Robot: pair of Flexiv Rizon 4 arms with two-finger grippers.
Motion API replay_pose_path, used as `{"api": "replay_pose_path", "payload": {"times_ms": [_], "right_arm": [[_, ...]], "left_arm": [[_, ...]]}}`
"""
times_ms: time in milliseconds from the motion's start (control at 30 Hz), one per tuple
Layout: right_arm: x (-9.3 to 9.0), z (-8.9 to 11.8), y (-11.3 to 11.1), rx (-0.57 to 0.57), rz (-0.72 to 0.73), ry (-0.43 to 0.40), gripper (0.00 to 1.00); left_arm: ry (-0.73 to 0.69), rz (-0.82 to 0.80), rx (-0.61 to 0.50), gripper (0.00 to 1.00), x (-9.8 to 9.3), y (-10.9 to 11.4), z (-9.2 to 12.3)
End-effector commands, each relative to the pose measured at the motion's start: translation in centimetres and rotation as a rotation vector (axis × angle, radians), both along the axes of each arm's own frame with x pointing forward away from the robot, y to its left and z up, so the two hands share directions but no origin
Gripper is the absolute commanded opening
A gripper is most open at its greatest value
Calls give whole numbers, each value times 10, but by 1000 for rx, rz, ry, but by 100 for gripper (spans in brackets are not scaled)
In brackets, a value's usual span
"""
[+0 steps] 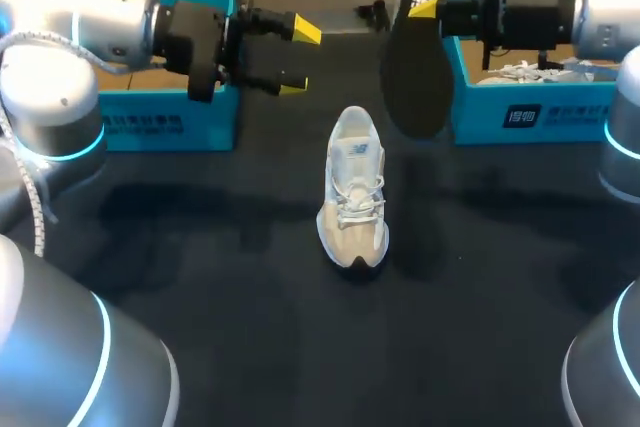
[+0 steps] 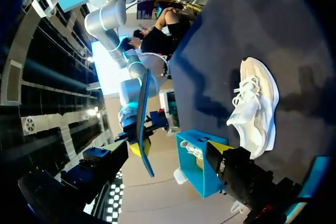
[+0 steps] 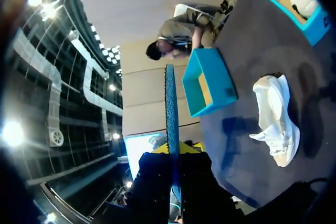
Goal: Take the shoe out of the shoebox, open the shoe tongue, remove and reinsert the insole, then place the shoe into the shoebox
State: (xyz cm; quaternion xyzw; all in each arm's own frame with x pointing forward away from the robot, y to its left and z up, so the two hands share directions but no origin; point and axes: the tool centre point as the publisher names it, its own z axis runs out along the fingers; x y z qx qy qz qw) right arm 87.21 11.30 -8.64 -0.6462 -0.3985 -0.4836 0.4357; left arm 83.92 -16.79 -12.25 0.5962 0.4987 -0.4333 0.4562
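Right tool (image 1: 425,5) clamps insole (image 1: 415,82), shoe (image 1: 353,190) apart

Head camera looks down from behind; all three views share the shoe (image 1: 352,192).

Matt dark cloth covers the bench (image 1: 200,277); the shoe (image 1: 352,192) is soft woven mesh; the insole (image 1: 415,72) looks matt, foam-like.

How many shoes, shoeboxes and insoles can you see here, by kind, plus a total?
Shoes: 2 (loose shoe between the boxes, boxed shoe inside the right shoebox)
Shoeboxes: 2 (right shoebox and left shoebox, both blue)
Insoles: 1 (dark insole held in the right gripper)
Total: 5
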Motion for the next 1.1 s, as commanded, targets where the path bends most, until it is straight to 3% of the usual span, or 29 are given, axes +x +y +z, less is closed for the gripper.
{"api": "replay_pose_path", "payload": {"times_ms": [33, 467, 833, 967, 1000, 1100], "right_arm": [[17, -12, 22, 38, 15, 23, 0], [26, -26, 57, 87, 56, 80, 0], [25, -32, 79, 78, 105, 124, 0], [26, -33, 81, 79, 110, 126, 0], [26, -33, 81, 78, 110, 127, 0], [25, -33, 79, 73, 104, 130, 0]], "left_arm": [[5, -1, -66, 100, -3, -6, -13], [49, 30, -159, 100, -4, -24, -24], [46, 38, -213, 99, 5, -53, -17], [48, 34, -224, 76, 7, -60, -15], [47, 33, -226, 58, 7, -61, -14], [48, 33, -231, 43, 7, -62, -14]]}}
